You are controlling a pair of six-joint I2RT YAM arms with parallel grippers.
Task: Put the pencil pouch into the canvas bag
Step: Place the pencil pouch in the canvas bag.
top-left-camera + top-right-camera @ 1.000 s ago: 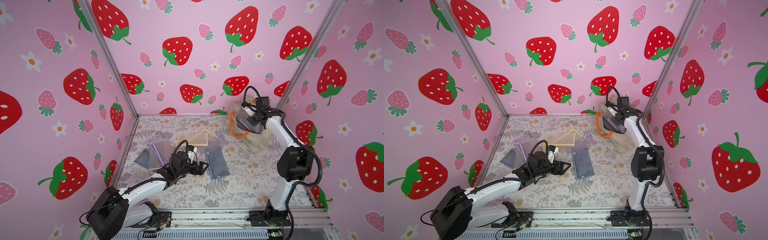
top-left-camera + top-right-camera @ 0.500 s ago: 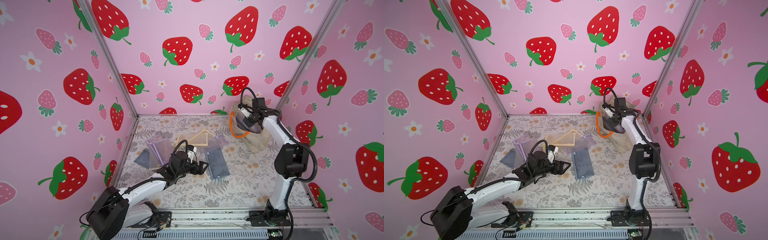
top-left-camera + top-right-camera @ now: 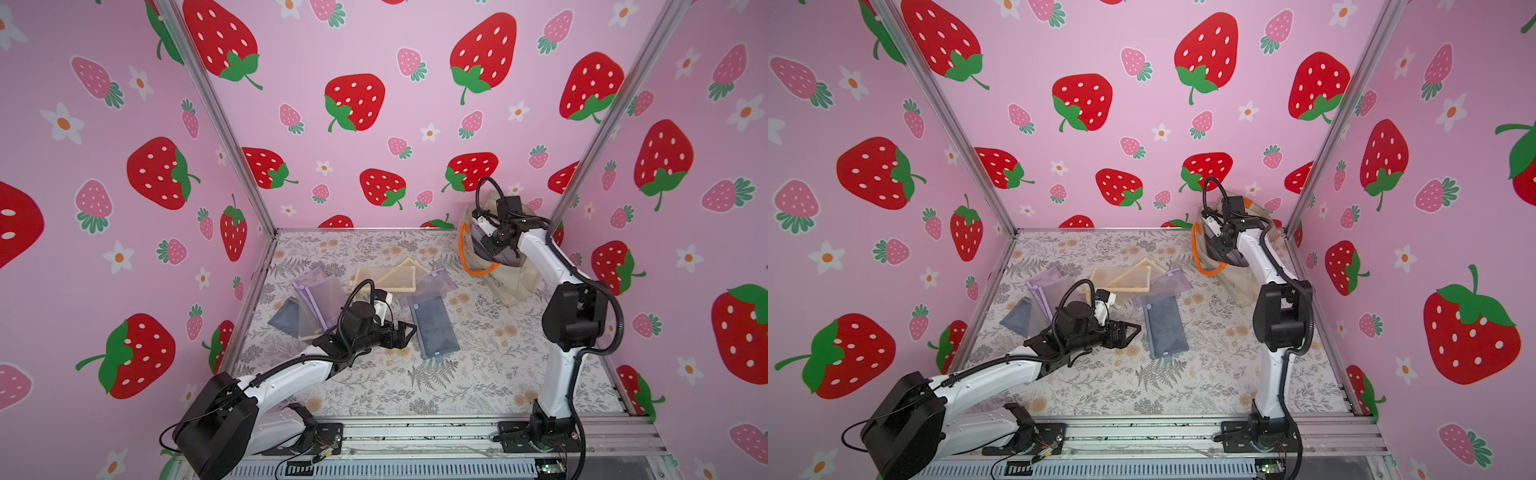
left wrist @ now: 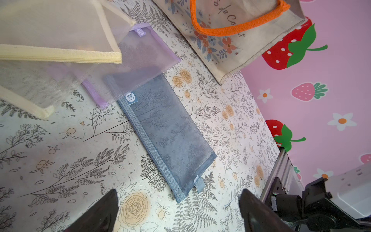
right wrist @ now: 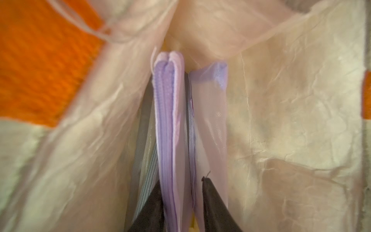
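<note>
Two-arm check. Found pouch (image 5: 170, 130) edge-on between slightly parted right fingers (image 5: 216, 211), long axis running straight ahead into bag (image 3: 515, 286). Left fingers (image 4: 100, 217) spread wide, well left.

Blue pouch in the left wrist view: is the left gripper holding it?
No, the blue pouch lies flat on the table, and the left gripper is open and clear of it.

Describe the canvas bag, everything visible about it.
The canvas bag is cream-beige soft fabric with an orange strap handle, a floral print and script lettering on its side. It stands upright, mouth open, at the far right corner of the table. The right gripper reaches inside it, a lilac pouch between its fingers.
</note>
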